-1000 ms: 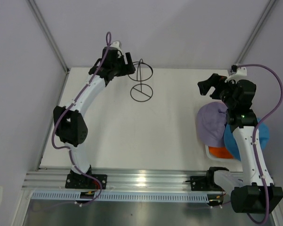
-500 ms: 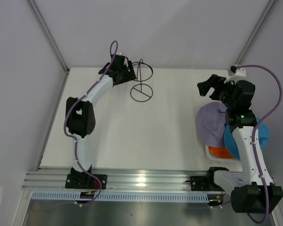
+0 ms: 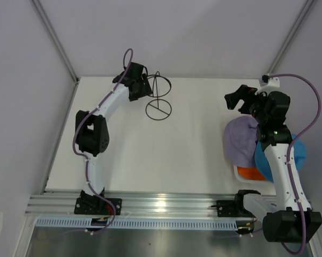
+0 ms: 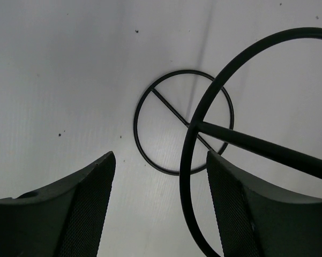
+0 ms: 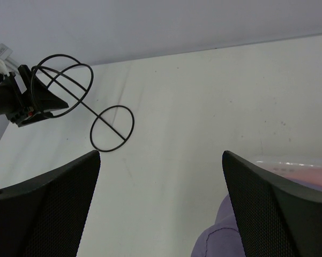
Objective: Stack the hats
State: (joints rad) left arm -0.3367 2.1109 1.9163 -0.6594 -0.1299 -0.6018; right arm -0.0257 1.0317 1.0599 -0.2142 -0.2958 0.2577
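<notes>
Three hats show in the overhead view: one lavender hat (image 3: 240, 142), one blue hat (image 3: 299, 154) and one orange hat (image 3: 251, 173), bunched at the right edge of the tabletop (image 3: 193, 150); the lavender one lies furthest left and overlaps the orange, which peeks out at the bottom of the pile with a white basket rim (image 3: 237, 172) along its left edge; the blue one sits to the right, largely behind the right arm (image 3: 283, 160); in the right wrist view a pale pink strip shows just above the lavender fabric at lower right, too little to identify; there is also one black wire stand (image 4: 246, 142), with two arms and two tools

The left arm (image 3: 104, 107) rises from the bottom left, bends at its elbow and reaches to the upper left of the tabletop; the left tool (image 4: 161, 155) is released, its fingers apart at the stand's top ring; the ring's arc runs through the gap close to the right finger and the stem crosses in front of that finger; whether wire and finger touch I cannot tell; the base ring lies on the tabletop beyond

The right arm climbs the right side over the blue hat; the right tool (image 5: 161, 155) is spread wide with nothing between its fingers, pointing toward the upper left

The lavender hat lies just below the right tool, its edge showing under that tool's right finger; all the hats are well apart from the left tool, across the tabletop
</notes>
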